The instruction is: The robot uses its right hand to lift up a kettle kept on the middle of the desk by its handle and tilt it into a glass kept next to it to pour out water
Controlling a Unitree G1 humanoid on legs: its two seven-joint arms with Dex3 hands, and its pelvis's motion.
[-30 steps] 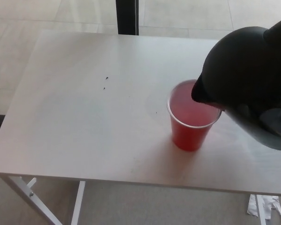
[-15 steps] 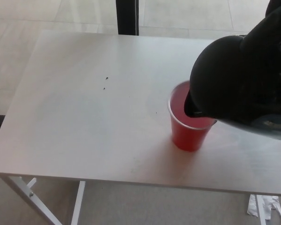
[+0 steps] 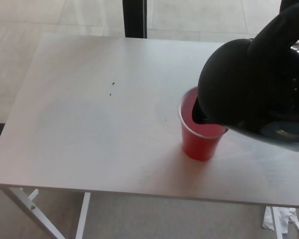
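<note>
A black kettle point(image 3: 249, 89) hangs tilted in the air over the right side of the white table point(image 3: 89, 124). Its spout point(image 3: 199, 115) points down-left into the mouth of a red plastic cup point(image 3: 202, 144) that stands upright on the table. The kettle hides the right part of the cup's rim and most of its inside. My right hand point(image 3: 285, 25) is a black shape at the top right corner, closed on the kettle's handle; black on black, its fingers are hard to tell apart. My left hand does not show.
A black post point(image 3: 134, 17) stands behind the table's far edge. White table legs point(image 3: 25, 204) show below the front edge at left. Crumpled white paper point(image 3: 281, 219) lies on the floor at bottom right. Two small dark specks point(image 3: 111, 87) mark the tabletop.
The kettle has tipped further and shifted left, so its body now covers more of the cup's opening. The cup has stayed in place.
</note>
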